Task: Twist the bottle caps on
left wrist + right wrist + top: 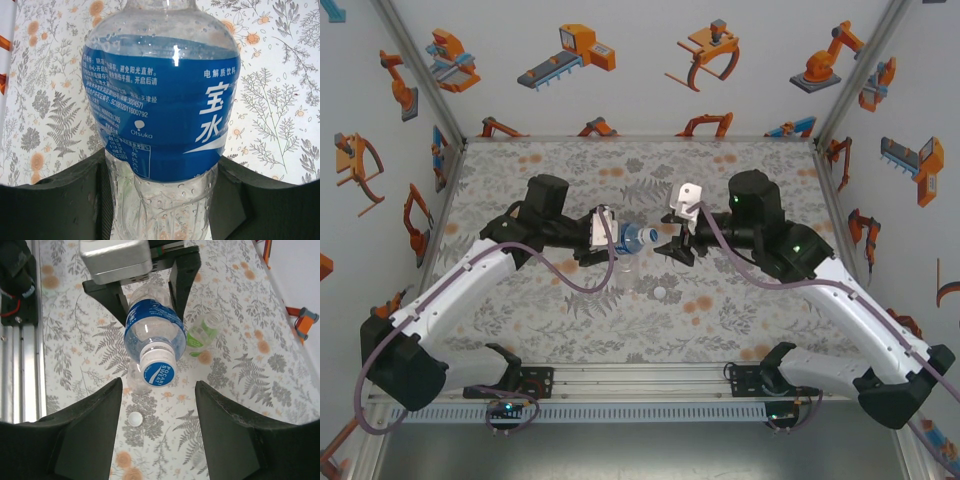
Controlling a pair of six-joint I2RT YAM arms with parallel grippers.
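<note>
Right wrist view had the right gripper [157, 432] nearest, its two dark jaws spread wide with nothing between them, stopped short of the transparent plastic bottle with a blue label [152, 332]. Near that bottle's neck, on the grey floral-patterned table [240, 375], lay a small white round plastic cap [135, 417], loose and apart from both grippers. The blue-labelled bottle lay on its side in the air with its neck aimed at the right gripper. A white round cap with blue print [157, 371] sat on that neck, though how tightly could not be told. Behind the label, the left gripper [150, 310] was pinching the bottle's clear body from both sides. Just beyond the bottle and to one side of it, a green-tinted transparent plastic bottle [204, 332] rested on the table with its mouth uncapped; whether it stood or leaned could not be told. Top external view placed the blue-labelled bottle directly between the two grippers, over the middle of the table.
</note>
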